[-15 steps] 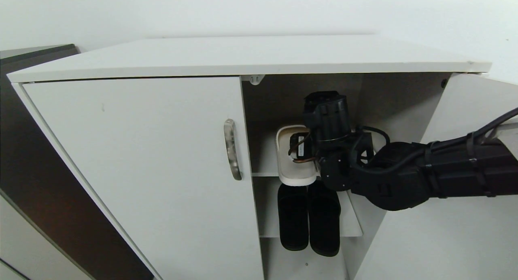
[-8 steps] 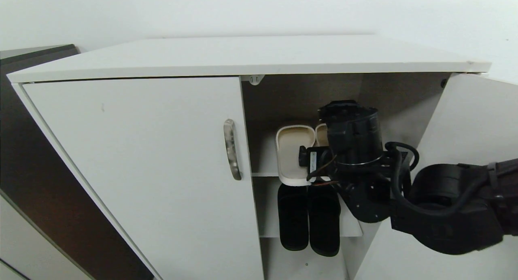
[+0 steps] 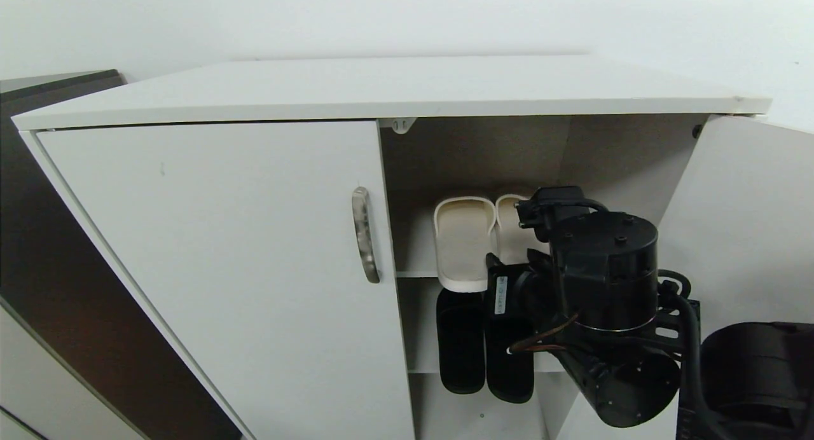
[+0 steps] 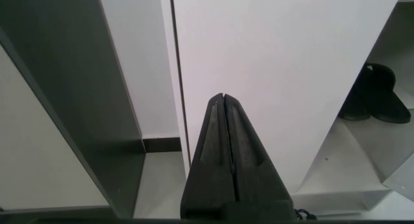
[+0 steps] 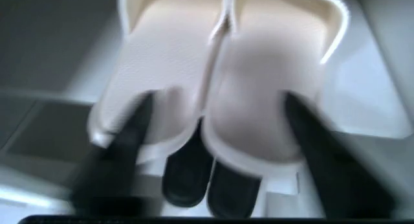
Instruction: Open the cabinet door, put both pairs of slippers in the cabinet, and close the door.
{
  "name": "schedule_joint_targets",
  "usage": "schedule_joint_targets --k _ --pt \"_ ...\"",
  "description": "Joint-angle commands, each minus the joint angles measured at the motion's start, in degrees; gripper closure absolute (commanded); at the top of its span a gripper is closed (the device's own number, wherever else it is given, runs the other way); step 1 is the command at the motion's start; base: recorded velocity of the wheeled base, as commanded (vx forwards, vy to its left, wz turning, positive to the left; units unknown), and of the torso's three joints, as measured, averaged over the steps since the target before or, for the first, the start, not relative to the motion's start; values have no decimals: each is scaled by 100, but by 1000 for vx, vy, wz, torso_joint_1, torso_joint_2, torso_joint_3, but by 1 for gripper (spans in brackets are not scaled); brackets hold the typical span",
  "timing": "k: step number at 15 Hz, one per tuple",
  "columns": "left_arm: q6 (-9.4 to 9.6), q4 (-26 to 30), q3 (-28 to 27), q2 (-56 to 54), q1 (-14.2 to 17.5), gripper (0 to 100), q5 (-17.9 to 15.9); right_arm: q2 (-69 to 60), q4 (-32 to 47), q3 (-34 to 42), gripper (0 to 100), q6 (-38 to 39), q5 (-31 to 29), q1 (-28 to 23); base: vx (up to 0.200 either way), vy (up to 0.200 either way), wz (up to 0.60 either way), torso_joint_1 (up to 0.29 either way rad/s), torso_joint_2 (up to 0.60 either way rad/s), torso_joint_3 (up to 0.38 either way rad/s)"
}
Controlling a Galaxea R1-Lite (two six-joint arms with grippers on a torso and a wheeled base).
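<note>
The white cabinet (image 3: 381, 87) has its left door (image 3: 222, 268) closed and its right door (image 3: 750, 224) swung open. A pair of white slippers (image 3: 464, 243) lies on the upper shelf, heels sticking out over its front edge. A pair of black slippers (image 3: 461, 344) lies on the shelf below. My right arm's wrist (image 3: 601, 268) hangs in front of the open compartment. In the right wrist view my right gripper (image 5: 218, 104) is open, a little back from the white slippers (image 5: 226, 75), holding nothing. My left gripper (image 4: 223, 98) is shut and empty, facing the closed door.
A metal handle (image 3: 364, 234) sits on the closed door's right edge. A dark panel (image 3: 57, 236) stands to the left of the cabinet. The open right door lies close beside my right arm. The bottom compartment floor (image 3: 477, 414) is bare.
My right arm has pulled back out of the cabinet. The white slippers stay on the upper shelf, now uncovered.
</note>
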Motion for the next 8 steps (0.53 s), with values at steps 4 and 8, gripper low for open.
schedule_joint_targets --k 4,8 --pt "-1 -1 0 9 -6 100 -2 9 -159 210 100 -17 18 61 0 0 0 0 0 0" --pt "-1 -1 0 9 2 100 -2 79 -167 254 100 -8 141 61 -100 0 0 -1 1 2"
